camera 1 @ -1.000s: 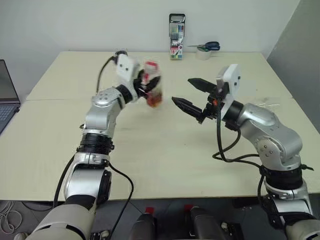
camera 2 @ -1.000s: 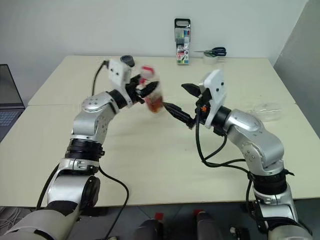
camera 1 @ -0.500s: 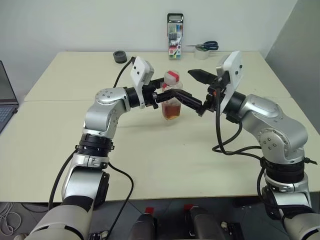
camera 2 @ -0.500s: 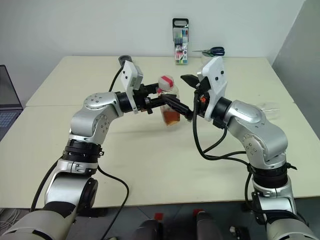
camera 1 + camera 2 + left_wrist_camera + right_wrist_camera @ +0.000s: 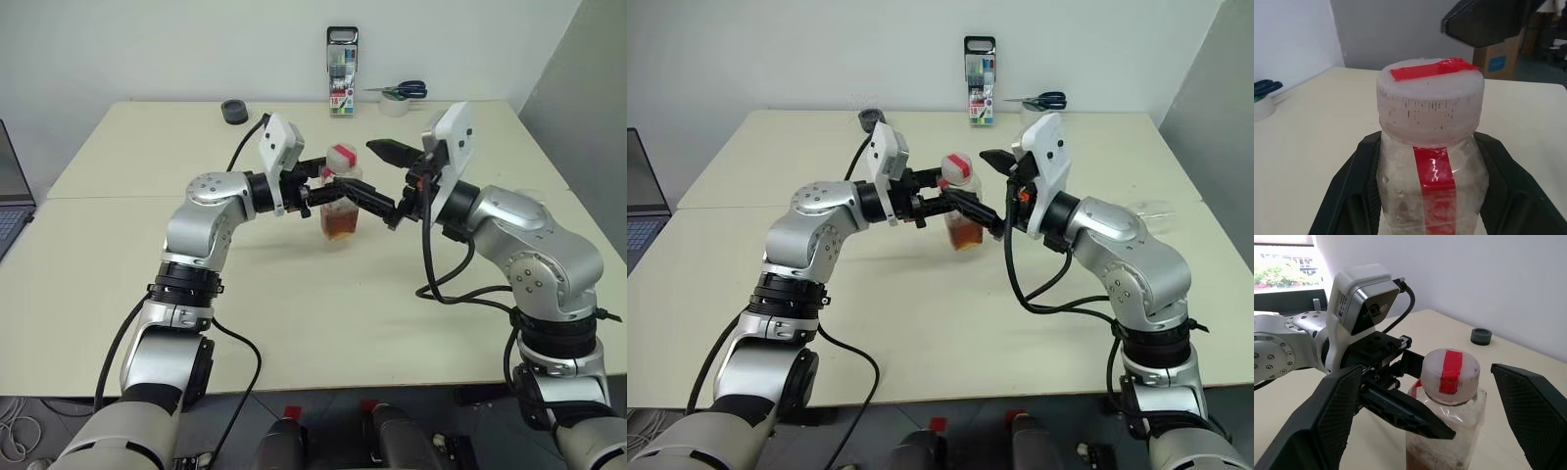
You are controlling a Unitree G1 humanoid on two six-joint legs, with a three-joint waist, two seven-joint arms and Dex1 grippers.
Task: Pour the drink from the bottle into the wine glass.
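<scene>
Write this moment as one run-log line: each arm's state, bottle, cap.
left gripper: shut on bottle | right gripper: jaws open, straddling cap | cap: on | drink: unpoured

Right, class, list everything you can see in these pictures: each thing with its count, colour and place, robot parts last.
bottle: one, clear with a red-striped cap, held upright above the table's middle.
drink: reddish-brown, low in the bottle.
table: one, pale cream.
marker pack: one, dark case, standing at the far edge.
scissors: one, blue handles, lying on a tape roll at the far edge.
small round object: one, dark grey, far left.
laptop: one, dark, left edge.
left gripper: black fingers, shut on the bottle.
right gripper: black fingers, open around the cap.
</scene>
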